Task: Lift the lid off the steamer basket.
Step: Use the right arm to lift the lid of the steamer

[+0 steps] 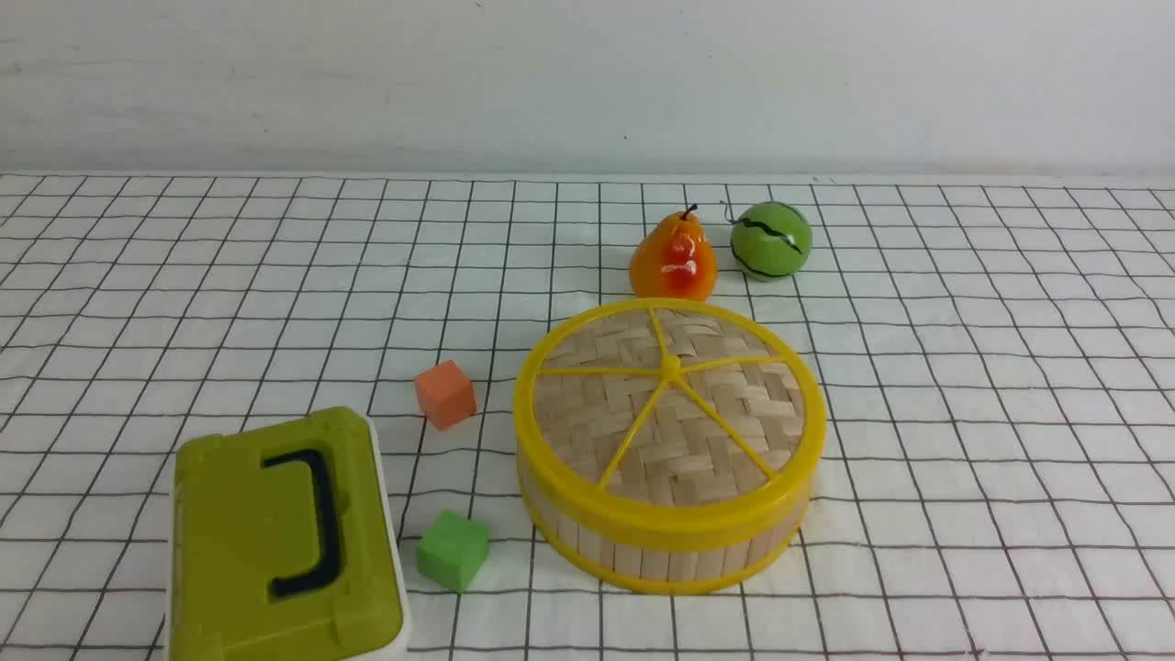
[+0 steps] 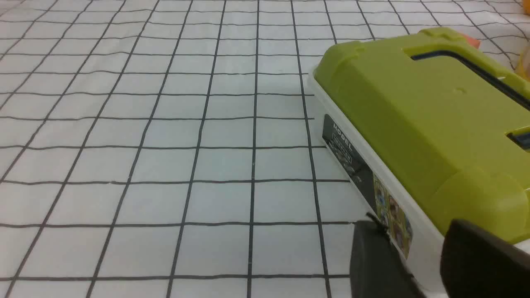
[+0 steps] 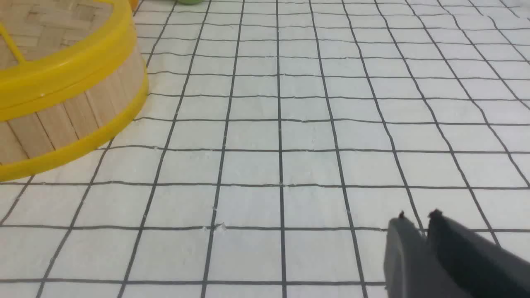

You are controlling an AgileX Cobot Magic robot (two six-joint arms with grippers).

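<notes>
Nothing done yet: the lid (image 1: 670, 395) sits square on the basket (image 1: 661, 542), yellow rims flush all round, no gap showing. Neither arm has reached the front view, so both are well short of the job. The right claw (image 3: 418, 217) hovers low over the bare surface (image 3: 281, 165), its jaws pinched together and holding nothing; the basket lies ahead of it and off to one side, well apart. The left claw (image 2: 412, 231) has its jaws parted and empty, with the green box (image 2: 434, 124) just ahead of it, not the basket. All of it remains, by my reading: reach in, grip the lid's rim, lift it clear.
</notes>
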